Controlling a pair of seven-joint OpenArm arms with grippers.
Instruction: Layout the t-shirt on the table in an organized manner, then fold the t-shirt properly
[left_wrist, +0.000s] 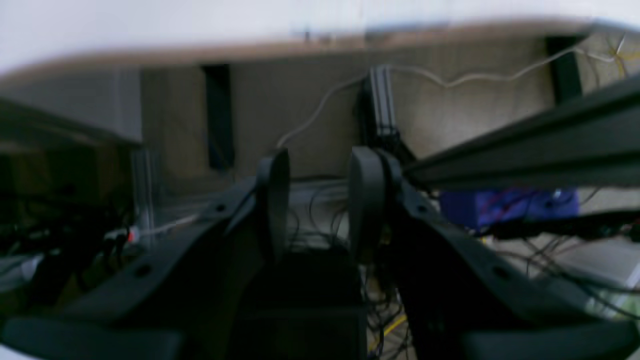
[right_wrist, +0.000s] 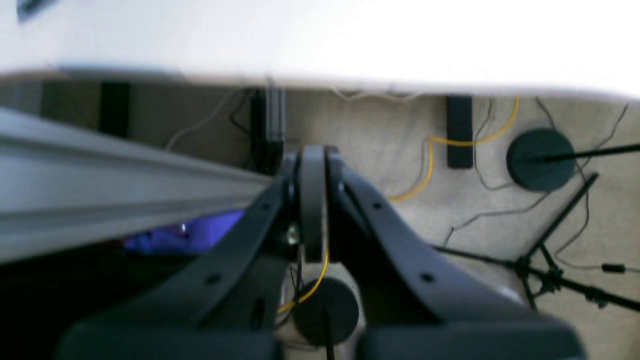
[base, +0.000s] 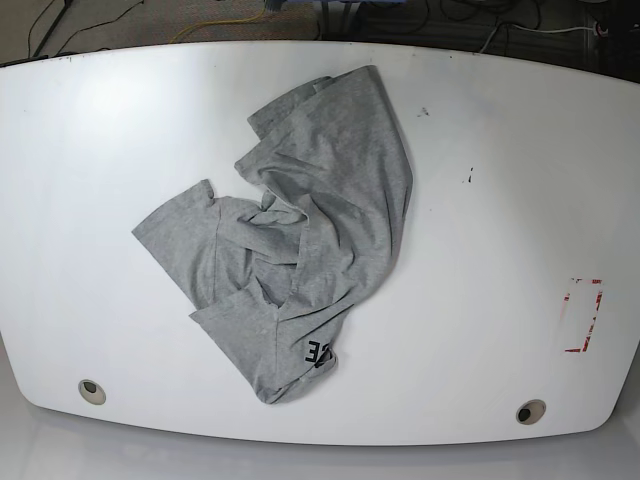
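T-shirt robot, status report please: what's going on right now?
Left gripper open, empty. Right gripper shut, empty. Both off the table. T-shirt crumpled mid-table, untouched, not yet laid out. Nothing in the way.

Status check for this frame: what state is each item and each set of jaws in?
t-shirt: crumpled and bunched, not laid flat, unfolded, a bit of black lettering showing at its near edge.
table: bears the t-shirt near its middle.
left gripper: jaws apart, holding nothing, off the tabletop.
right gripper: jaws shut, empty, off the tabletop.
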